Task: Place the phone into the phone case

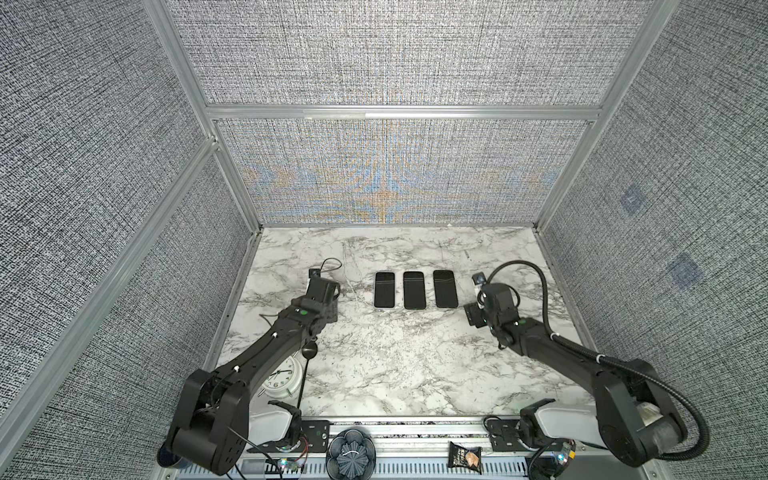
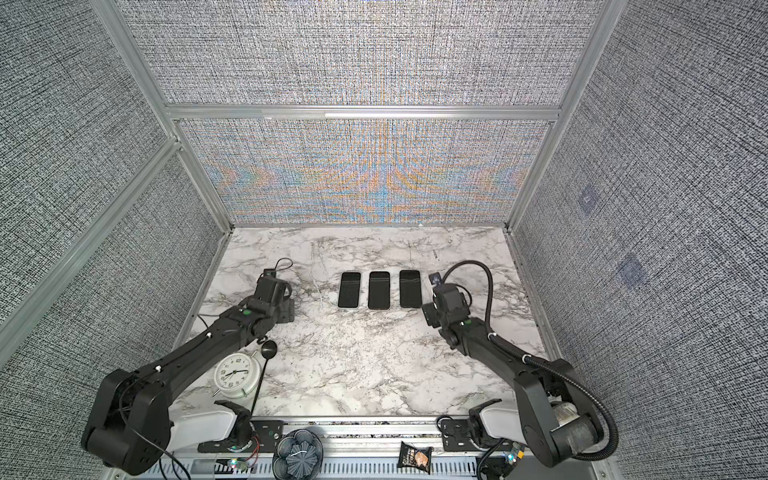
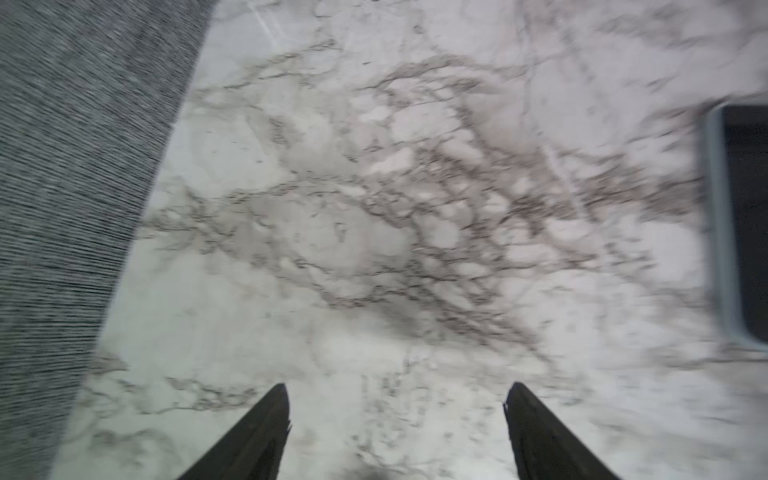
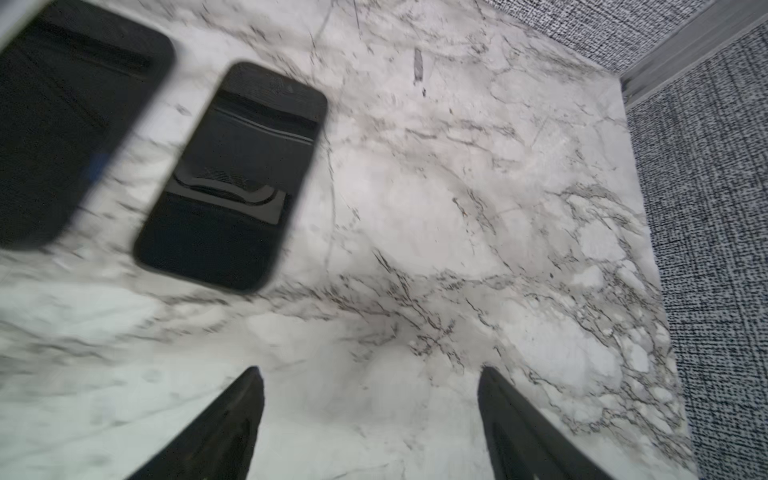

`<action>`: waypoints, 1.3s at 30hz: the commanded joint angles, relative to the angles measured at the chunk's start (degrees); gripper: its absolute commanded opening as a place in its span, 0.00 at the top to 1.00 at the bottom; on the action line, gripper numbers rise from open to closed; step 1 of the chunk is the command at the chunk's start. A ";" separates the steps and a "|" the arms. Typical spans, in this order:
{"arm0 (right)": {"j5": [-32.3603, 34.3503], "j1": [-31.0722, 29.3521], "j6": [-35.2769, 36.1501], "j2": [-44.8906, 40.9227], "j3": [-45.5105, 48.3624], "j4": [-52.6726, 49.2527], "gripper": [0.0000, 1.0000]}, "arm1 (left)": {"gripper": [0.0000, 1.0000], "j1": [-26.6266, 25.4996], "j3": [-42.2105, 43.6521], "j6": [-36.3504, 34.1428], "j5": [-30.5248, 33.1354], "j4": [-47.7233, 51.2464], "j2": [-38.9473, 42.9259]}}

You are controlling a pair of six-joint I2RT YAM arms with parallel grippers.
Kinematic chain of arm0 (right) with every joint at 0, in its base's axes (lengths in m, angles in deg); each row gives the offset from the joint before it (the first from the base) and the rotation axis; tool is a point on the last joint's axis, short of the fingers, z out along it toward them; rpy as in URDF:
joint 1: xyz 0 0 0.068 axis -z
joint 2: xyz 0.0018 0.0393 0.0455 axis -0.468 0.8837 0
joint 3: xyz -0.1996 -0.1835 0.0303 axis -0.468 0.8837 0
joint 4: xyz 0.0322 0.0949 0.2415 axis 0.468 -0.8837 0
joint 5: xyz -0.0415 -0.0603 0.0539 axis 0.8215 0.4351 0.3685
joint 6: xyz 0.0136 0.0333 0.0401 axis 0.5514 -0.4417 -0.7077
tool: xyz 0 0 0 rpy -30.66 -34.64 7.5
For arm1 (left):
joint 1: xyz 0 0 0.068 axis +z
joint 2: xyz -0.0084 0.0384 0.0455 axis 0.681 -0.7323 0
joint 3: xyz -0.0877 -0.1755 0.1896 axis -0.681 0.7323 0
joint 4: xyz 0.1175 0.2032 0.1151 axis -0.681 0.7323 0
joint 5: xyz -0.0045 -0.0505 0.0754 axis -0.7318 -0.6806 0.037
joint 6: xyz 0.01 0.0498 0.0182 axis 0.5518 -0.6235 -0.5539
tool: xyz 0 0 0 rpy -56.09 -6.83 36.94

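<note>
The left pincer (image 3: 400,388) hangs low over bare marble desk (image 1: 395,365), its jaws spread wide with nothing between them. On its inner side, apart from it, a row of three dark slabs lies flat, side by side without touching.

The rimmed slab (image 1: 384,289) is nearest this pincer and shows a pale grey-blue border around a dark face. That could be a case, but I cannot tell whether it is empty or already filled. The middle slab (image 1: 414,289) also shows a light edge, too blurred to read further. The black phone (image 1: 445,288) is last in the row, glossy and dark right to its edges. It lies ahead of the right pincer (image 4: 370,372) and towards that pincer's inner side, near but not touching. The right pincer is also open and empty.

Nothing is grasped, and the hands look to be drawing back. The likely next move is for the right pincer to move outward, open and clear of the black phone. The phone is thin, slick and flat on hard marble, so the tips would need to catch its long edges squarely. The left pincer would also move outward, clear of the case.
</note>
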State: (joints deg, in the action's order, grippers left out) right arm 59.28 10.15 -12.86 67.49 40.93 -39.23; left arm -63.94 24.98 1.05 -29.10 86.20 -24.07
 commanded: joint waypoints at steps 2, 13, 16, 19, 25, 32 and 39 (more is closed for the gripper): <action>-2.66 2.34 3.97 3.93 5.39 34.18 0.15 | 0.13 6.01 7.40 -9.14 -1.57 -21.75 0.02; -16.76 12.20 -3.57 14.03 6.51 43.80 0.01 | 0.20 17.49 11.81 -12.54 -22.65 -50.69 -6.54; -21.67 14.44 -4.71 13.75 2.99 36.58 0.01 | 0.21 19.36 13.76 -11.77 -24.58 -57.94 -10.27; -22.30 14.86 -4.95 14.01 3.69 38.33 0.01 | 0.21 20.48 14.97 -10.56 -25.54 -62.90 -13.93; -19.78 14.87 -6.12 14.22 2.92 37.08 0.01 | 0.02 21.02 12.92 -9.92 -23.82 -61.88 -16.85; -22.11 15.95 -6.80 14.69 1.79 35.60 0.01 | 0.01 21.08 11.82 -9.97 -24.06 -61.09 -17.82; -23.48 16.70 -7.31 14.94 1.30 34.99 0.01 | 0.01 21.11 11.97 -10.06 -24.08 -61.43 -17.95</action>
State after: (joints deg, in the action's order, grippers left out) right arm 36.81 26.78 -19.79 82.37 42.72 -4.09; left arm -42.89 36.96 -9.22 -53.12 25.72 -42.04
